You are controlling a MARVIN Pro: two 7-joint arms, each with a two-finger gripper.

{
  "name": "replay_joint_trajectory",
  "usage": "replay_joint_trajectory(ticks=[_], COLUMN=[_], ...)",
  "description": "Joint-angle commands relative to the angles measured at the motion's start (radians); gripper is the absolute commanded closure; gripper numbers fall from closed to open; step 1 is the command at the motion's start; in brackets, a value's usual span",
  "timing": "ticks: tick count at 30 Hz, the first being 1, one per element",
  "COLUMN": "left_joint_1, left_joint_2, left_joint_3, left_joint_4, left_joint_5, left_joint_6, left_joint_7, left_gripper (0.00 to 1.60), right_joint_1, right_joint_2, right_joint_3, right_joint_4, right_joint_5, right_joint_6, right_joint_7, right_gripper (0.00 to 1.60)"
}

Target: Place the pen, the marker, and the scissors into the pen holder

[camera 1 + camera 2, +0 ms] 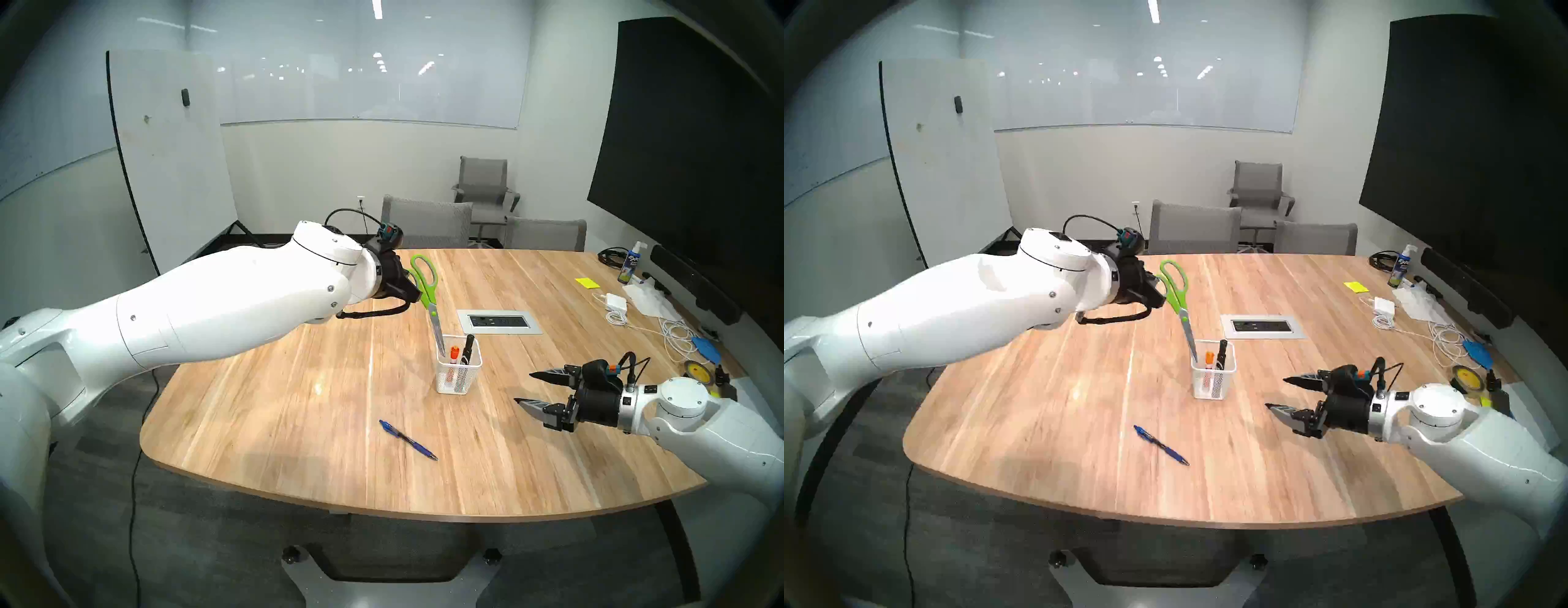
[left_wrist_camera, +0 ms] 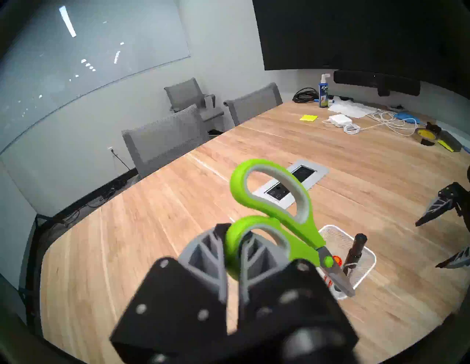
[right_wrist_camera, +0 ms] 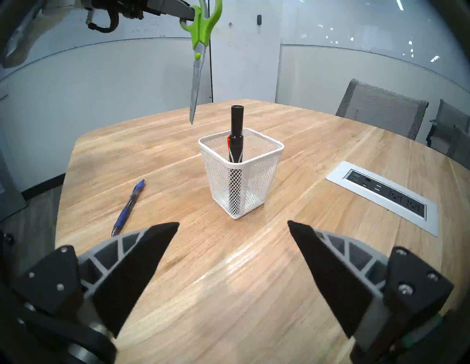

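Note:
My left gripper [image 2: 233, 234] is shut on the lower loop handle of the lime-green scissors [image 1: 426, 284], which hang blades down. Their tip hovers at the far-left rim of the white mesh pen holder [image 1: 458, 380]; in the right wrist view the scissors' [image 3: 197, 76] tip is still above and outside the pen holder's [image 3: 241, 183] rim. A black marker [image 1: 468, 349] and an orange-capped one [image 1: 454, 353] stand inside the holder. The blue pen [image 1: 408, 440] lies flat on the table near the front edge. My right gripper [image 1: 522, 387] is open and empty, low over the table right of the holder.
A grey power outlet panel [image 1: 499, 321] is set into the table just behind the holder. A spray bottle [image 1: 630, 265], yellow sticky notes [image 1: 587, 282], a white charger with cables [image 1: 615, 303] and a tape roll [image 1: 695, 371] crowd the right edge. Grey chairs [image 1: 426, 223] stand at the far side.

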Motion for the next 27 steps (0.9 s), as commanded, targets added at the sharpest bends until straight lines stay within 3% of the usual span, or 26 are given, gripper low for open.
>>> replay_joint_trajectory(ticks=[1,15,27], left_joint_1=[-0.033,-0.038,-0.049], left_joint_2=[-0.041,-0.122,-0.148], left_joint_3=[-0.023,-0.011,0.019], left_joint_4=[0.033,0.130,0.173], left_joint_5=[0.018,0.050,0.077], left_joint_6=[-0.025,-0.048,-0.023], left_joint_7=[-0.002,-0.019,-0.052], left_gripper=[1.60,1.60,1.60], right_joint_1=[0.012,0.012,0.012], right_joint_2=[0.003,0.003,0.003], right_joint_3=[0.013,0.013,0.013], right_joint_4=[-0.007,-0.006,-0.007], right_joint_5=[0.004,0.004,0.005], right_joint_6=[-0.007,-0.007,-0.007], right_joint_7=[0.000,0.001,0.001], right_gripper=[0.00,0.00,0.00])
